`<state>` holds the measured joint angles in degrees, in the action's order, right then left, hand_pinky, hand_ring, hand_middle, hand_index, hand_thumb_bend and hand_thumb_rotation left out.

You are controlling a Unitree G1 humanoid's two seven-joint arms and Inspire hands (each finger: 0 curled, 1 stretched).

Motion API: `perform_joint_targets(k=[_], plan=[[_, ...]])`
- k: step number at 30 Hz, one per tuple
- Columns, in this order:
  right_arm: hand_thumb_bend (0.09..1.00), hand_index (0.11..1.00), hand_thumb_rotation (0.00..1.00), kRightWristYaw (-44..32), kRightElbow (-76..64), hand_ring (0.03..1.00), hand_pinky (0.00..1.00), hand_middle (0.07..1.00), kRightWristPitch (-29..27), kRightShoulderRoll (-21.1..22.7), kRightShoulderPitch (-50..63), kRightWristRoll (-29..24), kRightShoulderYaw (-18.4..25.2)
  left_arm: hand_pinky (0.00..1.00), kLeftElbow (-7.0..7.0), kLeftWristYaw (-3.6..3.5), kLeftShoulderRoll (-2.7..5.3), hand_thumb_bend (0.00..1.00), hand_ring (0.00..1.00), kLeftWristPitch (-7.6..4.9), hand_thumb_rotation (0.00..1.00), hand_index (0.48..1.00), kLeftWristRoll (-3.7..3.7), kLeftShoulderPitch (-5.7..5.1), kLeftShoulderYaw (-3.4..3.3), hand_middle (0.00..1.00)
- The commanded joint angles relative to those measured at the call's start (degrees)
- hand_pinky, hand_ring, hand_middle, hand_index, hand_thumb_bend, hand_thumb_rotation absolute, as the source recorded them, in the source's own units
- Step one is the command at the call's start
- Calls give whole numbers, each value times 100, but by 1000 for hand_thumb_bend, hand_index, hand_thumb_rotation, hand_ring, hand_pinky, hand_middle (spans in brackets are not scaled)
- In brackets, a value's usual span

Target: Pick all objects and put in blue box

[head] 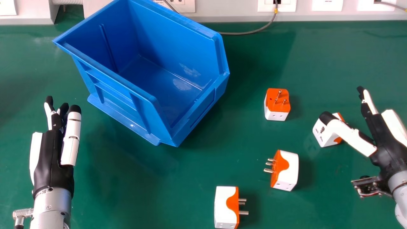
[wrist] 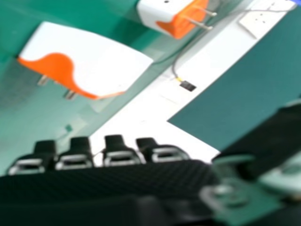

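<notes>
The blue box stands at the back, left of centre, its inside bare. Four white and orange plug adapters lie on the green table: one right of the box, one nearer, one at the front, and one partly behind my right thumb. My right hand is open at the right edge, holding nothing. In the right hand view, an adapter and another adapter lie beyond my right hand. My left hand is open at the left, its fingers straight and empty.
A white rail with sockets runs along the table's back edge. A grey cable loops from it behind the box. Bare green table lies between my left hand and the front adapter.
</notes>
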<state>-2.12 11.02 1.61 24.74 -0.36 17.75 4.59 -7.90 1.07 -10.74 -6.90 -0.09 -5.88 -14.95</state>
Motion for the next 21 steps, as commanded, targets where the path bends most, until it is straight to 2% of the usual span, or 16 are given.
perform_joint_targets(k=[1,6,9,13,18,21], plan=[[680,1000,898,44,-99,1000,998,1000,-91,132,-111,-4,60,982,76,-17,-91,387,989,-85,937,997,-1,45,-18,984],[676,1000,898,27,-125,1000,998,1000,-99,139,-95,-7,67,982,145,-5,-77,386,989,-54,937,997,-7,30,-15,984],[674,1000,897,26,-99,1000,998,1000,-112,141,-112,-8,64,982,119,-14,-79,385,989,-78,937,997,-22,37,-20,984],[676,1000,897,33,-70,1000,998,1000,-155,129,-117,-31,68,982,57,-8,-97,384,990,-118,937,997,8,41,-16,984],[672,1000,896,68,-110,1000,998,1000,-203,110,-88,-12,66,983,100,13,-88,392,991,-110,937,997,31,35,-9,984],[671,1000,896,92,-184,1000,997,1000,-221,94,-47,16,59,983,122,9,-77,397,991,-87,936,997,18,32,-6,984]])
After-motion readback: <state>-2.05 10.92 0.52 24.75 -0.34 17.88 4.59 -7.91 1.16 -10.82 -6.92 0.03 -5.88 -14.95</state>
